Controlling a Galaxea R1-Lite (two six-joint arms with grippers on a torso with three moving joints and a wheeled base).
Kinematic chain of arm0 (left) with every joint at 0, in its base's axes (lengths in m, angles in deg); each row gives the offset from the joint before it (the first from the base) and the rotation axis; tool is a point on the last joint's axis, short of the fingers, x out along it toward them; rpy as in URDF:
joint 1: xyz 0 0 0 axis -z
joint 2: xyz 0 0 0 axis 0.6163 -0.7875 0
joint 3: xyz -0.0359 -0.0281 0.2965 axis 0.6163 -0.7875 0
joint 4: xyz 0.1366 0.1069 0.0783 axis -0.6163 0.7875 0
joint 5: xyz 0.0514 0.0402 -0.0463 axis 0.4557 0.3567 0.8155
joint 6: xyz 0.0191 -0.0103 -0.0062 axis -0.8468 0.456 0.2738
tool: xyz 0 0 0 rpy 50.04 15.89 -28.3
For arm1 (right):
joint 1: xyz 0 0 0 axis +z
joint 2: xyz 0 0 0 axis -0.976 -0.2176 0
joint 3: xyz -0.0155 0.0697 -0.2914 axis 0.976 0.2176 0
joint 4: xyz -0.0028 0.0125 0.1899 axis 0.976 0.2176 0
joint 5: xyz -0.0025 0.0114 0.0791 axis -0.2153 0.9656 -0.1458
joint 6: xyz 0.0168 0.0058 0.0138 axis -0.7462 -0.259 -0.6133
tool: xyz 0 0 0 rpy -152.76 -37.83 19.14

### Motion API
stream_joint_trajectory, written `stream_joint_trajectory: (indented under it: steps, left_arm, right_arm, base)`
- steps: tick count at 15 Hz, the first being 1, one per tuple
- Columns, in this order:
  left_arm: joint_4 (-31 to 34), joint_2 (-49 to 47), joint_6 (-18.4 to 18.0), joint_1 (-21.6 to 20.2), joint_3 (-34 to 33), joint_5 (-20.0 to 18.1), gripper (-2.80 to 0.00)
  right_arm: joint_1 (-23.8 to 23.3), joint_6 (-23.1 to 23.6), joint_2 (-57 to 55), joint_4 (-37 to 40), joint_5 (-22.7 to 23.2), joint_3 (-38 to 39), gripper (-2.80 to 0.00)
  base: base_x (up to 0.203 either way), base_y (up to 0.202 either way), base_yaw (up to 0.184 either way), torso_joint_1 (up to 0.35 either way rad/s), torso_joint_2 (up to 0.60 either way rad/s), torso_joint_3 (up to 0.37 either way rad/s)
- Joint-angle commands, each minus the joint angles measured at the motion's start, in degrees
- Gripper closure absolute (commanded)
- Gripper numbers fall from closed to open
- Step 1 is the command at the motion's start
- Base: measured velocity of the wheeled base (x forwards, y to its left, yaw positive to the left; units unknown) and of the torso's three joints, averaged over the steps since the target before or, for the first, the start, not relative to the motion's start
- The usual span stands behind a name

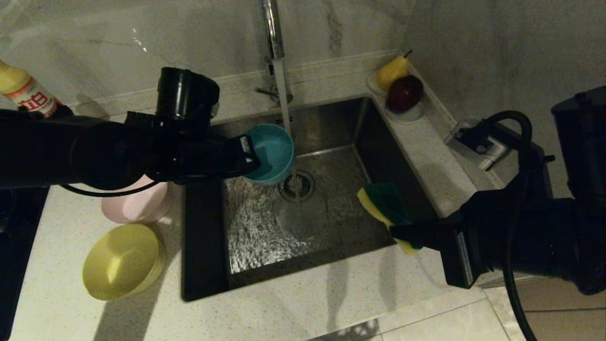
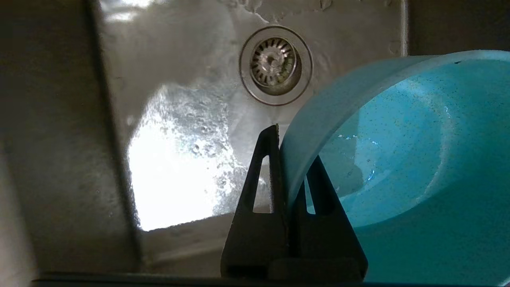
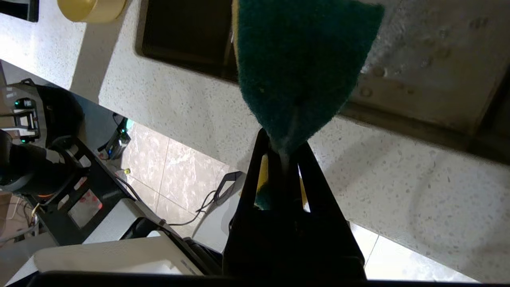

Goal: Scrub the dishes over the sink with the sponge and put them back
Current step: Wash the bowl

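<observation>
Two bowls wait on the counter to my left, the pink bowl [image 1: 137,203] half hidden under my left arm and the yellow bowl [image 1: 123,260] nearer the front edge, while the third is the one in hand. My left gripper [image 2: 293,159] is pinched tight on the rim of the blue bowl [image 1: 271,152], one finger inside the wall and one outside, and holds it tilted over the sink [image 1: 303,222], just beside the stream running from the faucet [image 1: 274,42] (water already beads on the bowl's inner wall, as the left wrist view shows). My right gripper [image 3: 285,153] is clamped on one end of the sponge [image 1: 386,208], green scouring face up, out over the right side of the basin and well apart from the bowl.

As I judge it, this is the wetting step for the first dish, with scrubbing not yet begun. Next I need to bring sponge and bowl together above the drain [image 1: 297,185], with the bowl's open mouth turned toward my right arm, and rub the inside without prying the rim out of my pinch.
</observation>
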Motion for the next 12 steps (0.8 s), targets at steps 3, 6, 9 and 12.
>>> stream_joint_trajectory:
  steps: [3, 6, 9, 12]
  left_arm:
    - [0.06, -5.81, 0.61, 1.23, 5.3, 1.94, 0.0]
    - [0.08, -6.59, 1.27, 1.25, 6.4, 2.19, 0.0]
    - [0.17, -5.89, 1.49, 1.23, 6.05, 2.3, 0.0]
    - [0.41, -5.71, 1.56, 1.25, 6.23, 2.4, 0.0]
  right_arm:
    - [0.02, -0.07, 0.38, 0.05, -0.01, -0.02, 0.0]
    - [0.02, -0.07, 0.54, -0.01, -0.01, -0.02, 0.0]
    - [0.11, -0.03, 0.2, -0.02, 0.04, -0.35, 0.0]
    - [0.11, -0.03, 0.19, -0.02, 0.43, -0.37, 0.0]
  base:
    - [0.0, 0.0, 0.0, 0.0, 0.0, 0.0]
    - [0.0, 0.0, 0.0, 0.0, 0.0, 0.0]
    - [0.0, 0.0, 0.0, 0.0, 0.0, 0.0]
    - [0.0, 0.0, 0.0, 0.0, 0.0, 0.0]
